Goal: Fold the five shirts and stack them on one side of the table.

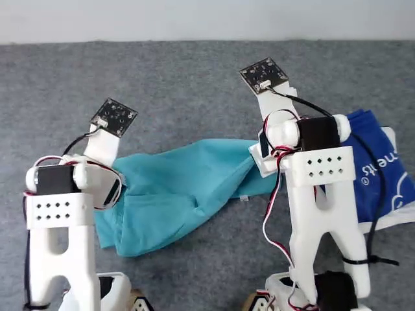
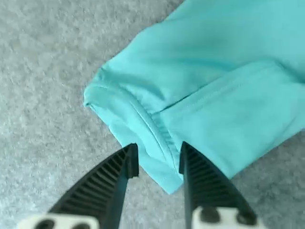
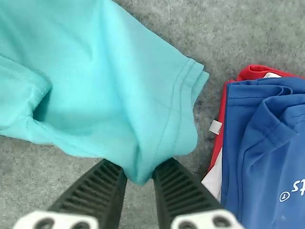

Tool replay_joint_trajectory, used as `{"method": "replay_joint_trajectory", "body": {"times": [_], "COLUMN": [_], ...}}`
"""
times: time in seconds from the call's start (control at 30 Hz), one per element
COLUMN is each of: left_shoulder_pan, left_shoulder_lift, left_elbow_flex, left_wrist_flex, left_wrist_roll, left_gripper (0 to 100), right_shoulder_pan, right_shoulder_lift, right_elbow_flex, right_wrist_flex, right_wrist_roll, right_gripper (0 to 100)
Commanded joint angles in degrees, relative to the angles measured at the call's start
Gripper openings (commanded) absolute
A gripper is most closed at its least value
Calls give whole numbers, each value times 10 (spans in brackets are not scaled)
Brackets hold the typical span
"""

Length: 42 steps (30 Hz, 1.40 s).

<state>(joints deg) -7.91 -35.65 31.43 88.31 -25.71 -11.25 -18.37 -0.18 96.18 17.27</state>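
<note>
A teal shirt [image 1: 181, 194] lies crumpled across the middle of the grey table. My left gripper [image 2: 157, 160] stands at the shirt's left end, open, its fingers well above a folded hem corner [image 2: 157, 138] that rests on the table. At the shirt's right end my right gripper [image 3: 140, 174] is shut on a bunched fold beside the sleeve hem [image 3: 183, 95]. In the high view the left gripper [image 1: 114, 186] and the right gripper [image 1: 262, 159] sit at opposite ends of the shirt. A blue shirt [image 1: 376, 172] with white print lies at the right edge, on top of a red shirt [image 3: 252, 71].
Grey carpet-like cloth [image 1: 194, 84] covers the table, bare at the back and in the front middle. The right arm's white body [image 1: 321, 194] overhangs part of the blue shirt. A small white tag [image 3: 215, 127] sticks out beside the red shirt.
</note>
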Motion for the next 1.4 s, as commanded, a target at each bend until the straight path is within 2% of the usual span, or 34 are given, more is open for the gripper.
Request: {"method": "replay_joint_trajectory", "body": {"times": [0.0,0.17,0.37,0.63,0.87,1.13,1.37], "left_shoulder_pan": [13,50,55,52,55,55,55], "left_shoulder_lift": [-12,-11,3,191,325,335,260], "left_elbow_flex": [2,57,182,182,116,104,47], "left_wrist_flex": [-22,-28,-129,-201,-200,-199,-84], "left_wrist_roll": [-4,-6,-21,-20,-21,-29,-38], "left_gripper": [130,124,167,171,124,45,36], "right_shoulder_pan": [6,6,6,6,6,6,6], "right_shoulder_lift": [-23,-23,-19,-18,-18,-17,-17], "right_elbow_flex": [-20,-19,-19,-19,-19,-19,-19], "right_wrist_flex": [6,6,6,6,7,7,7], "right_wrist_roll": [2,2,2,2,2,2,2], "right_gripper": [9,9,9,9,9,9,9]}}
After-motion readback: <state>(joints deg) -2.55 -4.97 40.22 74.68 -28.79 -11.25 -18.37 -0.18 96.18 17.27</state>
